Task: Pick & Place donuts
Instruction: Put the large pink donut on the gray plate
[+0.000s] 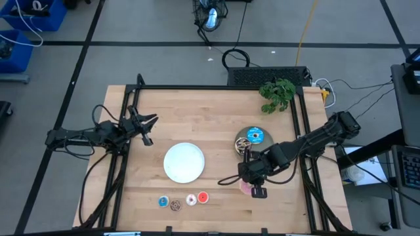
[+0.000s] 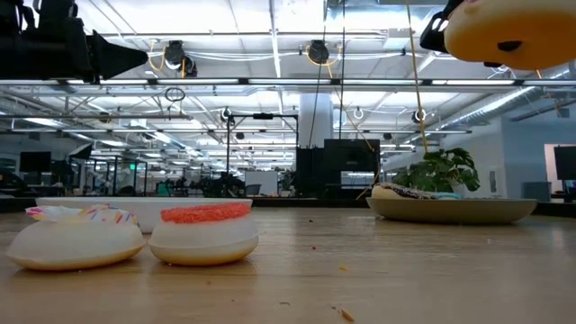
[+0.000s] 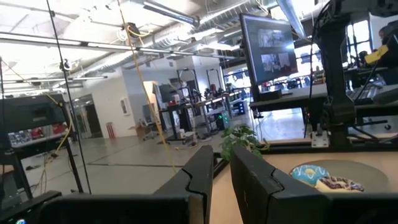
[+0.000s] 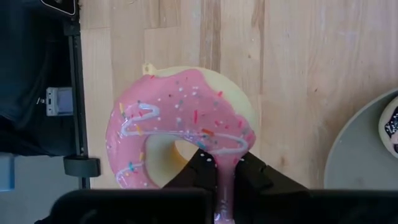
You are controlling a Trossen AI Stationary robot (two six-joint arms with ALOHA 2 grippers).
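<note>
Filling the middle and lower part of the high view: the wooden tabletop (image 1: 216, 105), black-framed along both side edges. Reaching in from the right edge: the right arm, its claw (image 1: 257, 189) just right of the table's centre, toward the front, clamped on the rim of the pink donut (image 4: 180, 127), fingers (image 4: 199, 165) pinching the frosted ring through its hole; donut apparently lifted off the wood, seen high in the low view (image 2: 511, 31). Waiting at the left edge: the left arm, its claw (image 1: 146, 128) raised, fingers (image 3: 202, 177) nearly together with only a slim gap, holding nothing. Sitting near the tabletop's centre, toward the front: a white plate (image 1: 184, 162), bare. Lying toward the right edge, just behind the right claw: a gray plate (image 1: 243, 134) carrying the blue sprinkled donut (image 1: 254, 136) and, beside it, the brown-white donut (image 3: 337, 183). Resting at the back right corner: a small green plant (image 1: 277, 94). Lined up along the front edge, side by side: four tiny donuts, namely blue (image 1: 163, 201), brown (image 1: 176, 205), cream (image 1: 191, 200) and red (image 1: 203, 196).
</note>
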